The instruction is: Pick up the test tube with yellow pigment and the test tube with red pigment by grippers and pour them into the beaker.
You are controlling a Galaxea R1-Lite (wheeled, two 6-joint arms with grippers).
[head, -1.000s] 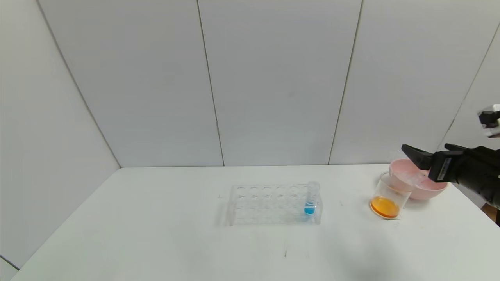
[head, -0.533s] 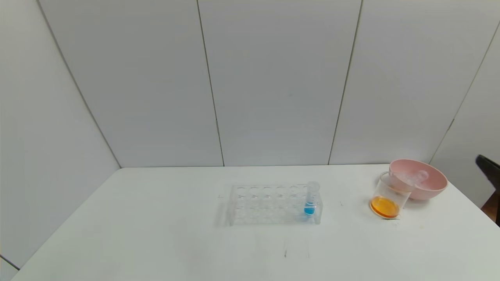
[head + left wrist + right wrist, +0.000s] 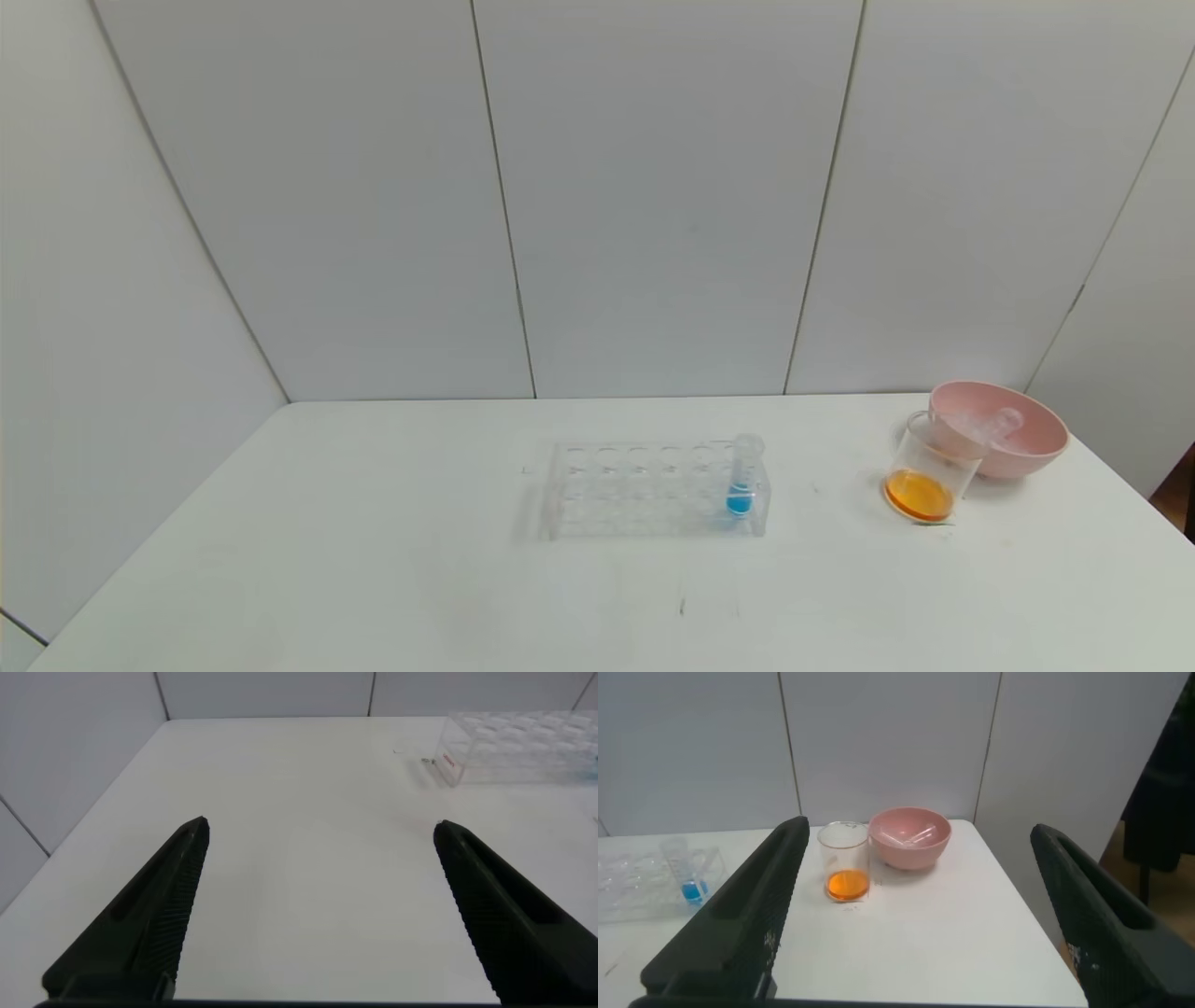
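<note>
The clear beaker (image 3: 929, 471) stands at the right of the table with orange liquid in its bottom; it also shows in the right wrist view (image 3: 845, 863). Empty clear tubes (image 3: 990, 425) lie in the pink bowl (image 3: 1032, 453) right behind it. No tube with yellow or red liquid is in view. My right gripper (image 3: 915, 840) is open and empty, back from the table's right end, facing beaker and bowl (image 3: 910, 838). My left gripper (image 3: 320, 831) is open and empty above the table's left part. Neither gripper shows in the head view.
A clear tube rack (image 3: 653, 490) stands mid-table with one blue-liquid tube (image 3: 742, 476) at its right end. The rack also shows in the left wrist view (image 3: 519, 747) and the right wrist view (image 3: 654, 887). White wall panels close the back.
My right gripper was over the pink bowl a second ago, then drew back to the right and has left the head view. Beaker, bowl and rack have not moved.
</note>
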